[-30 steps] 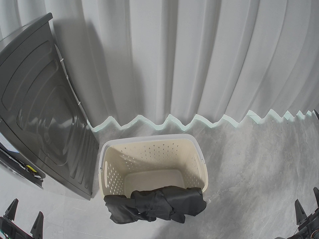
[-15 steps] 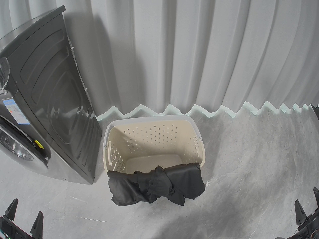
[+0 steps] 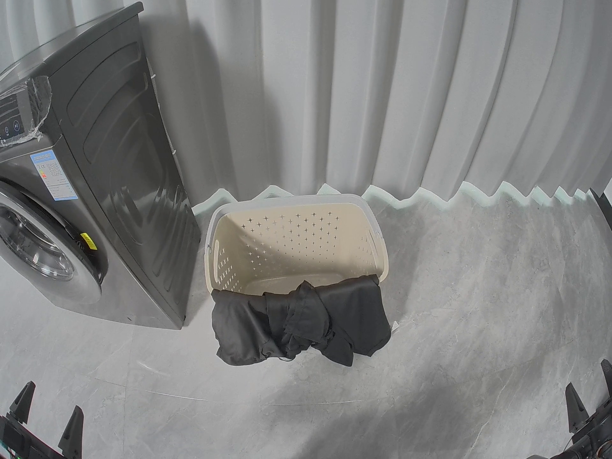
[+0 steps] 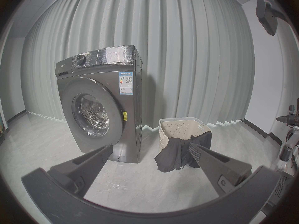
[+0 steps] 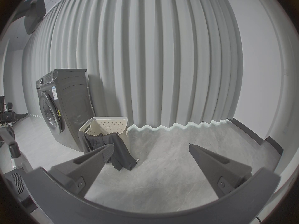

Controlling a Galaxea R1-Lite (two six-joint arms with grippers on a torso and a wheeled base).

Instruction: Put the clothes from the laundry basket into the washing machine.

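A dark bundle of clothes (image 3: 299, 326) is seen draped over the near rim of a cream laundry basket (image 3: 296, 237), part of it hanging down the outside toward the grey floor (image 3: 497, 301). The basket is set just right of the washing machine (image 3: 121, 180), in front of a pale pleated curtain (image 3: 382, 97). The machine's round door (image 4: 93, 114) appears to be shut. The left gripper (image 4: 150, 146) and the right gripper (image 5: 151, 147) are held low and well short of the basket, each with its jaws spread wide and nothing between them.

Trouble is judged most likely at the lift. If only an edge of the loose cloth is pinched, the bundle could slip free and be left on the floor. If a fold is caught on the rim, the light basket could be dragged or tipped. With the door unopened, nothing can be loaded.
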